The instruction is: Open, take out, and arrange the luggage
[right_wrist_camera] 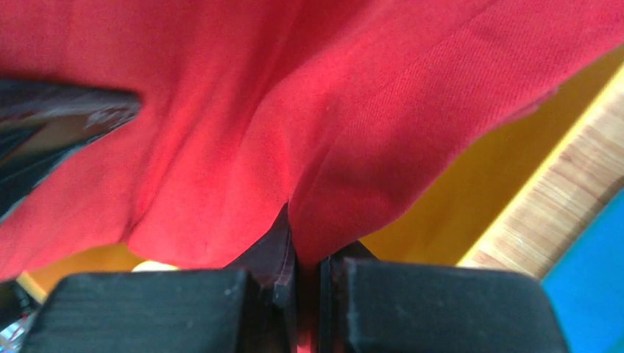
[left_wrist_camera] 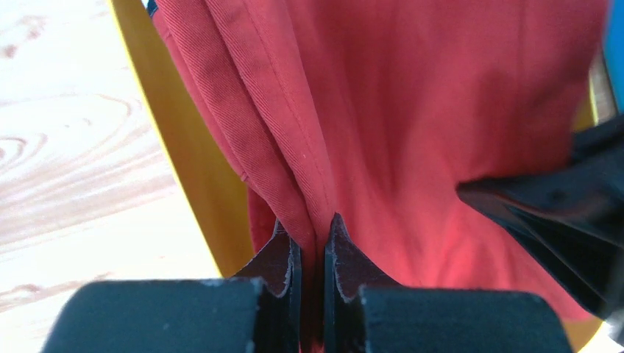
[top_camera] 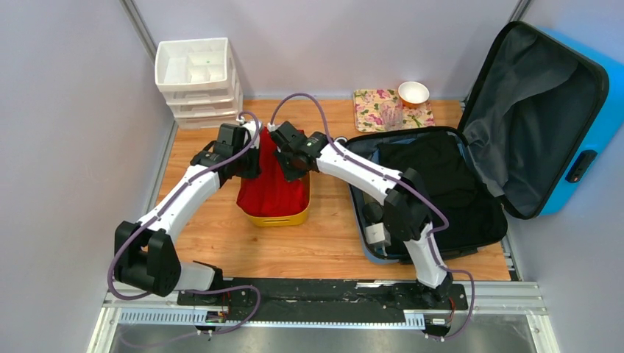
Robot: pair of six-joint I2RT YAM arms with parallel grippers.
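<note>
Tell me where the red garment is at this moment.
In the top view the red garment hangs mid-table into the yellow tub, pinched by the left fingers and right fingers, just left of the open luggage.

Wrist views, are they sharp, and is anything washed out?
Left wrist: red cloth weave crisp, wooden table washed out pale. Right wrist: cloth soft near the right claw, weave clearer toward the upper right.

Red cloth (top_camera: pixel 274 184) covers most of yellow tub (top_camera: pixel 283 219); only its near rim and right side show. Luggage (top_camera: pixel 530 110) lid cut off at right edge; part of base behind right arm (top_camera: pixel 353 168). Wrist views: left gripper (left_wrist_camera: pixel 313 246) and right gripper (right_wrist_camera: pixel 302 254) tips sunk in cloth folds. White drawers (top_camera: pixel 197 73): contents too small to tell.
</note>
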